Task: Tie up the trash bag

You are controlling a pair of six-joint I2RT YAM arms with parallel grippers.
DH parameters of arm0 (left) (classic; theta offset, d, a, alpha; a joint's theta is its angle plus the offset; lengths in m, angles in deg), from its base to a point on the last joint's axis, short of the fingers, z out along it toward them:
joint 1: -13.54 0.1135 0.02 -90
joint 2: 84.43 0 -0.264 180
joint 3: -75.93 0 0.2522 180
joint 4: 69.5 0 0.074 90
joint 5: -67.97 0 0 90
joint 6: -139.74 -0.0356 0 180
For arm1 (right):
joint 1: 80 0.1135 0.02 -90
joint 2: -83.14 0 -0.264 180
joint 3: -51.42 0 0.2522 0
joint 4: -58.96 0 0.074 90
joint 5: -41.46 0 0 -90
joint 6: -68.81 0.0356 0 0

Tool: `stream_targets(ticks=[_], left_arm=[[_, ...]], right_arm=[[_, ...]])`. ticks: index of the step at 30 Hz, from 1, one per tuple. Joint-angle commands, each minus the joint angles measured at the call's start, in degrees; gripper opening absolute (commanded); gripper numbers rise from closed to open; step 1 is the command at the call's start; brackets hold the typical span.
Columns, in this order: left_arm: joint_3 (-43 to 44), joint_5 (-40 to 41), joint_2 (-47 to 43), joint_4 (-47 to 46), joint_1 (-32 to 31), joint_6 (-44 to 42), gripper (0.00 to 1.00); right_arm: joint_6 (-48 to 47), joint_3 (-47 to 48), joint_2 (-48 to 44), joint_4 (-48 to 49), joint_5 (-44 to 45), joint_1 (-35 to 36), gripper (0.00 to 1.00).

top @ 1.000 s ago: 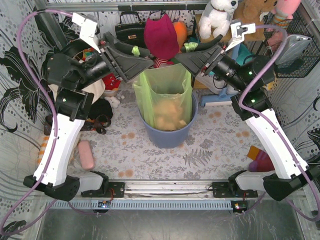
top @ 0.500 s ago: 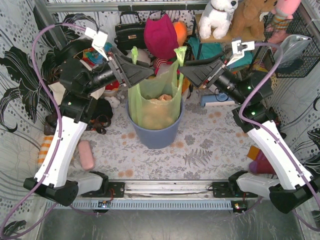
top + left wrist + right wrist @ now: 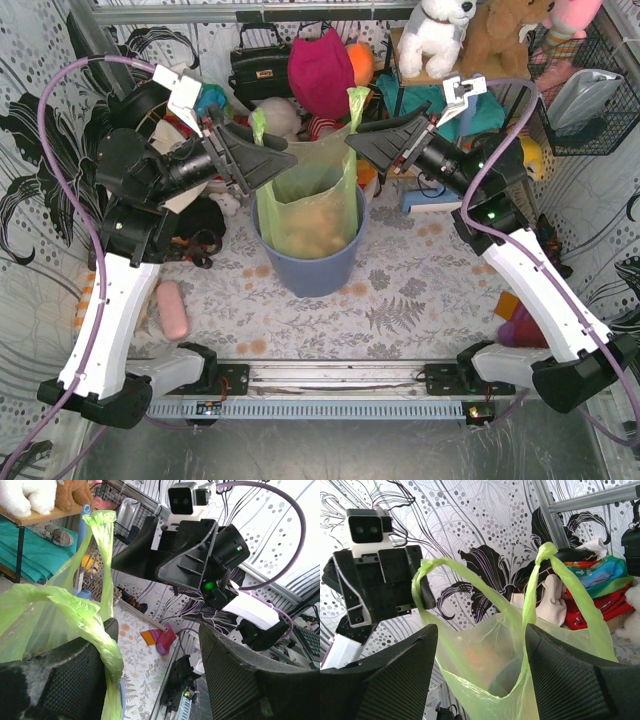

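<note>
Arms are both raised off their bases, elbows high and wrists turned inward, so the left gripper point(image 3: 283, 160) and right gripper point(image 3: 358, 148) are pointed at each other across the bag mouth. Trash bag point(image 3: 312, 195) is seated in the blue bin point(image 3: 315, 272) mid-table point(image 3: 420, 300), with its upper part standing above the rim. Tan paper point(image 3: 322, 228) is visible through the plastic. Both sets of jaws are spread wide, nothing clamped. Left handle point(image 3: 96, 621) is hooked over one finger point(image 3: 65, 675) of the left gripper. Right handle point(image 3: 547, 555) stands just beside the right gripper's finger; whether it is hooked cannot be told.
</note>
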Motion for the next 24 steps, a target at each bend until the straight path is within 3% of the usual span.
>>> stream_targets(ticks=[1, 10, 17, 24], left_arm=[[1.90, 0.50, -0.88, 2.86, 0.36, -3.38, 0.74], [2.03, 2.00, -0.72, 4.25, 0.40, -4.55, 0.74], [2.60, 1.93, -0.28, 1.32, 0.43, -3.38, 0.68], [15.68, 2.07, 3.91, 0.95, 1.17, -0.55, 0.65]], right_arm=[[-0.03, 3.50, 1.87, 3.50, -1.33, -0.18, 0.70], [-5.69, 6.48, 4.58, -0.12, 1.32, -0.20, 0.72], [-1.08, 8.50, 7.36, 6.29, -4.48, -0.19, 0.55], [1.54, 19.54, 8.08, 7.11, -6.20, -0.23, 0.45]])
